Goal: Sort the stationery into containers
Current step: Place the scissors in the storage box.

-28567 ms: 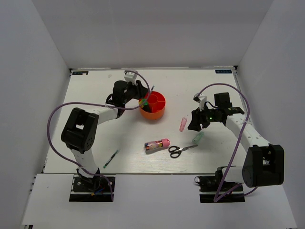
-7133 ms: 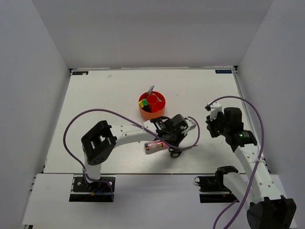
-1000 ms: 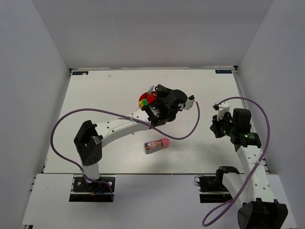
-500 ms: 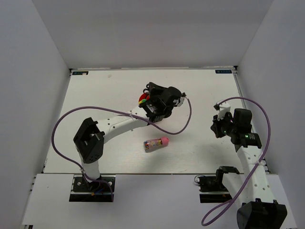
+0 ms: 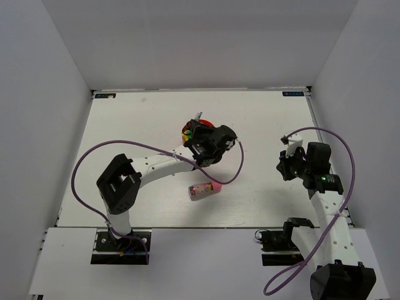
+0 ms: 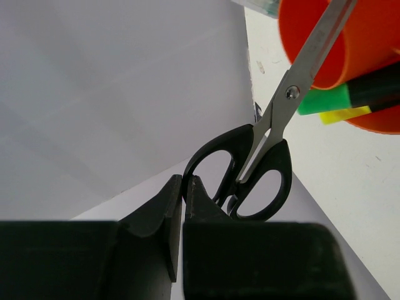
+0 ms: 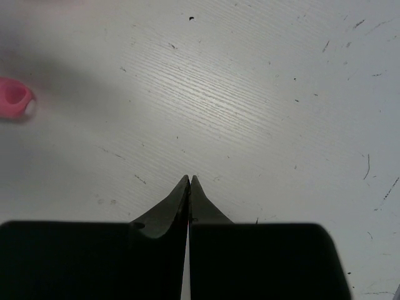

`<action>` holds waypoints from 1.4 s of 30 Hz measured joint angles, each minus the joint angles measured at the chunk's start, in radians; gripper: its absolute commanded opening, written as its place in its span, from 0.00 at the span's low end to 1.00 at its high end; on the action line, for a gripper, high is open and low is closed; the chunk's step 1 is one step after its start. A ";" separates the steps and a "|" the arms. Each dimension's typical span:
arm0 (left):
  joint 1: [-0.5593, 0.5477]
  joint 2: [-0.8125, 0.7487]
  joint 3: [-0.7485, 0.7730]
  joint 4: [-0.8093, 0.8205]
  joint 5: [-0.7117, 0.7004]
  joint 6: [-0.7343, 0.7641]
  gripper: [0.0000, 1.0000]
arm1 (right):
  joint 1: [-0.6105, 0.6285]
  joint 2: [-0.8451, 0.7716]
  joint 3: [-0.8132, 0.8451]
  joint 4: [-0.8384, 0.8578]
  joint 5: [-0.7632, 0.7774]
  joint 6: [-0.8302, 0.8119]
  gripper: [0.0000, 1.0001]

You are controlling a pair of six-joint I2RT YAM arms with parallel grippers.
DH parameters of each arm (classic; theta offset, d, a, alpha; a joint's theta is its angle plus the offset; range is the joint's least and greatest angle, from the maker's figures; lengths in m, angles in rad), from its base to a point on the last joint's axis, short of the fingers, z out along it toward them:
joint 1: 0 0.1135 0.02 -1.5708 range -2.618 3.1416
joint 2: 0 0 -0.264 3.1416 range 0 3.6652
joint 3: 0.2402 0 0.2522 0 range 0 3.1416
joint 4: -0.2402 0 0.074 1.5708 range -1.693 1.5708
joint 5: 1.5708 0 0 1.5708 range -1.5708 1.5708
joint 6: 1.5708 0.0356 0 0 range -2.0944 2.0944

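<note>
Under the left arm's wrist in the top view, most of the orange-red organiser (image 5: pixel 201 122) is lying hidden. We are seeing only a sliver of its far rim and a spot of yellow and green at its left edge. It is sitting near the middle of the white table (image 5: pixel 125 125).

From the left wrist we are looking at the black-handled scissors (image 6: pixel 281 107). Their blades are passing in front of the central cup (image 6: pixel 356 44), with the tips cut off by the frame's top edge. Beside the cup, a green marker cap (image 6: pixel 325 100) and a yellow one (image 6: pixel 340 115) are poking from a ring compartment that is itself cut off at the right.

The left gripper (image 6: pixel 183 181) is showing its fingers drawn together with a hairline between them. One handle loop is lying against a fingertip, black on black, and it is being pinched.

Nearer the arm bases, the clear pink-capped tube (image 5: pixel 205 189) is lying on its side on the table. The arm's purple cable (image 5: pixel 240 157) is looping down to the tube's capped end.

Well to the right, the right gripper (image 7: pixel 189 180) is hovering over bare wood with its fingers pressed together. A blurred pink cap (image 7: pixel 15 100) is showing at the left edge of its view.
</note>
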 measured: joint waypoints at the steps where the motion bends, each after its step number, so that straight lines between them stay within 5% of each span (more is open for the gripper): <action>1: -0.004 0.000 -0.006 0.000 0.000 0.000 0.00 | 0.000 0.000 0.000 0.000 0.000 0.000 0.00; 29: -0.037 0.104 -0.025 0.022 -0.010 -0.006 0.00 | -0.023 -0.002 0.000 0.000 -0.015 0.000 0.00; 42: -0.048 0.136 -0.024 0.051 -0.018 -0.006 0.22 | -0.032 -0.007 0.000 0.000 -0.030 0.000 0.00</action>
